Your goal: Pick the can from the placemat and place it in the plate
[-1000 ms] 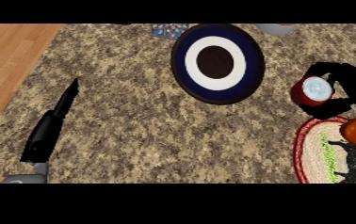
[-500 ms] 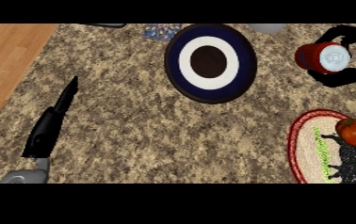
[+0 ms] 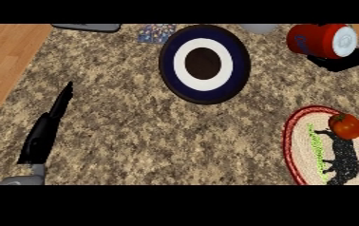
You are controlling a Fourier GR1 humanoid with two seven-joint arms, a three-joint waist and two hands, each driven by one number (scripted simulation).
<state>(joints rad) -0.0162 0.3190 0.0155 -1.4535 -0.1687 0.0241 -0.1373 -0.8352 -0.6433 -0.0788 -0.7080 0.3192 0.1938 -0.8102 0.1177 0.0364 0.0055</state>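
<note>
While the robot's right hand (image 3: 342,61) is showing only as a dark patch at the view's upper right edge, the red cylindrical can with a pale lid (image 3: 321,40) is lying tilted on its side directly above that hand, lifted clear of the counter and covering most of it. Whether the fingers are curling round the can cannot be told. To the hand's left, well apart from the can, the round dark-blue plate with a white ring and brown centre (image 3: 204,64) is sitting on the speckled granite counter (image 3: 140,125). Below the hand, the oval red-rimmed woven placemat (image 3: 308,144) is carrying a red tomato (image 3: 344,126). Far across, at the lower left, the robot's left hand (image 3: 48,130) is resting with straight fingers pressed together.
</note>
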